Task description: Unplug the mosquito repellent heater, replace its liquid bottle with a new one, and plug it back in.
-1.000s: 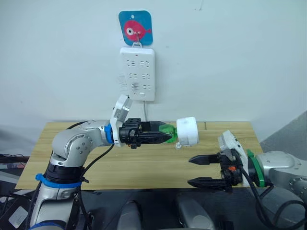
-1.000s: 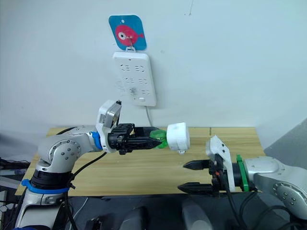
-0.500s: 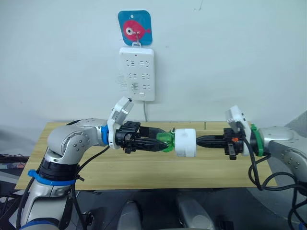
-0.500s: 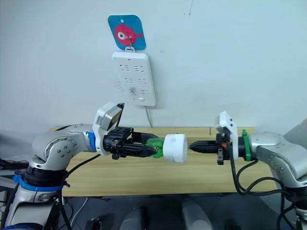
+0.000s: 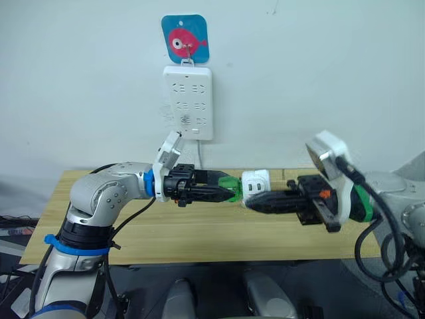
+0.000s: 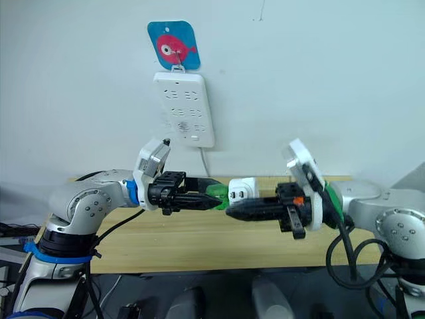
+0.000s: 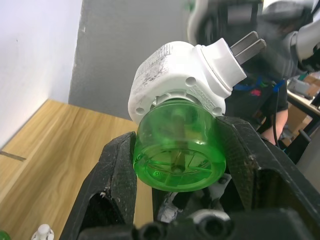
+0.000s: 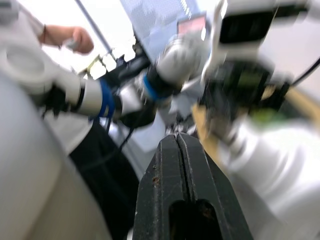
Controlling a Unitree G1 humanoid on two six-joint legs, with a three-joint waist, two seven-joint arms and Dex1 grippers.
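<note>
Since a sec ago the right gripper (image 5: 255,201) has come up from low near the table edge and in from the right, and the heater (image 5: 255,185) has turned so its prongs face the camera.

Right gripper now: in the right wrist view its fingers sit pressed together, nothing seen between them; in the head views the tips lie under and against the heater, so whether it has any real hold I can't tell.

Left gripper (image 7: 176,165) is clamped on the green bottle (image 7: 179,150), one finger each side, holding bottle + heater in the air above the wooden table (image 5: 166,232), below the wall power strip (image 5: 189,102).

Step in hand looks like unscrewing the bottle. To do it well: left keeps the bottle firm w/o crushing, right needs to open and take the heater body across its sides, clear of the prongs, then twist along the bottle's axis, not bending the neck.
</note>
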